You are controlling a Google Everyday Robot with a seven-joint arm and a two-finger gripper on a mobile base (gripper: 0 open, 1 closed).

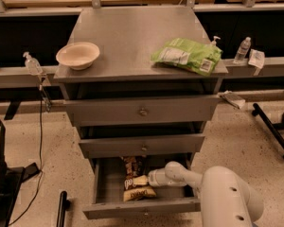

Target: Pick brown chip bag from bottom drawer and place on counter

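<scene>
The bottom drawer stands pulled open at the foot of the grey cabinet. Inside it lies the brown chip bag, dark and crinkly, with a cream-yellow end and white lettering toward the drawer's front. My gripper reaches into the drawer from the right on its white arm, and its tip sits right against the bag's pale end. Whether it holds the bag does not show. The counter is the flat grey top of the cabinet, high above the gripper.
A cream bowl sits at the counter's left front and a green chip bag at its right front. The two upper drawers stick out slightly. Small bottles flank the cabinet. A black stand is at the left, black legs at the right.
</scene>
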